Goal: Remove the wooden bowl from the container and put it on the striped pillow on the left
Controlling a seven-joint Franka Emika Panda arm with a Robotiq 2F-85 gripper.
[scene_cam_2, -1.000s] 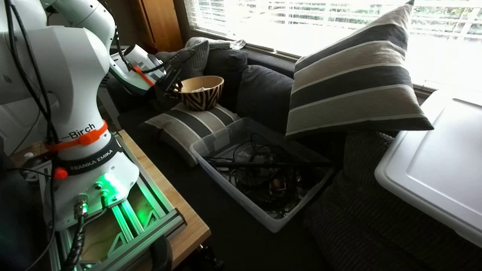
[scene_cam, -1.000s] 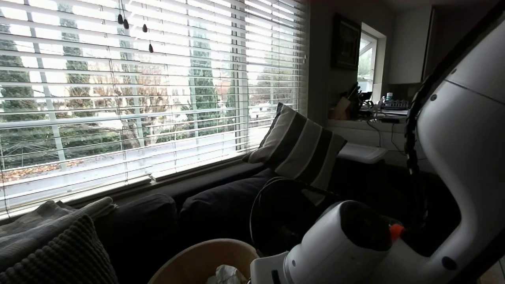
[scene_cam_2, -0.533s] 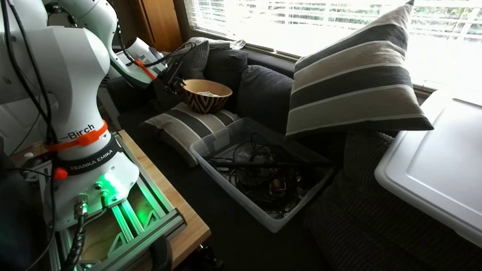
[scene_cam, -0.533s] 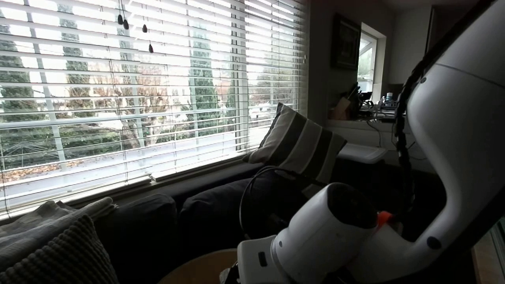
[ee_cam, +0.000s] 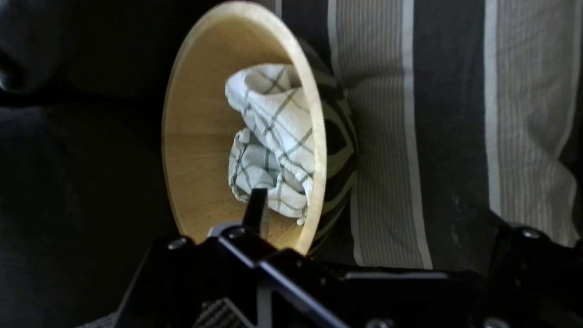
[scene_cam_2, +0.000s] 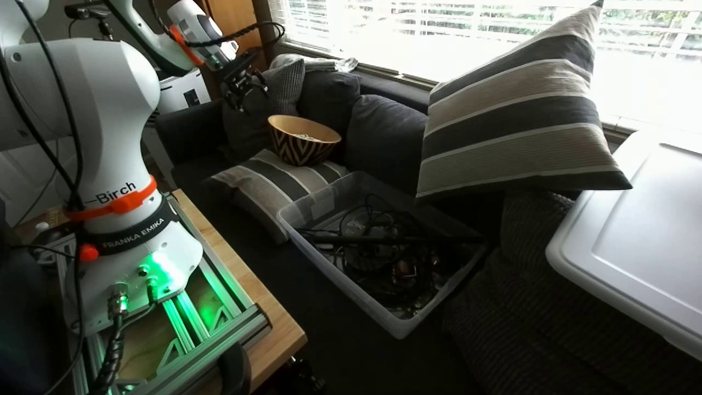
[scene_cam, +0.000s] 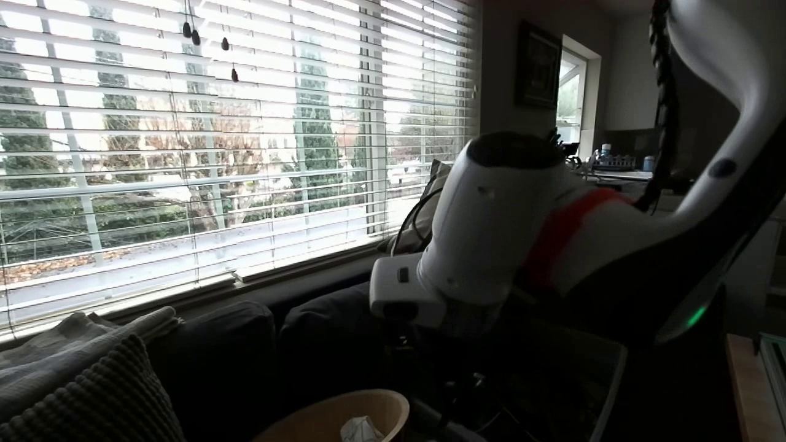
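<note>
Bowl (scene_cam_2: 299, 148) tilted on pillow (scene_cam_2: 266, 181), upper centre of exterior view; gripper (scene_cam_2: 253, 97) spread wide, holding nothing
Bowl likely stiff, light, slightly slippery; best hold: rim (ee_cam: 319, 141), clear of cloth (ee_cam: 282, 118)

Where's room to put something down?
Free: bare stripes on the lower grey and beige striped pillow, between the tilted round tan wooden bowl and the clear plastic container. They slope, so things might slide. Crowded: the container, tangled with black cables, and the bowl, holding a white checked cloth.
</note>
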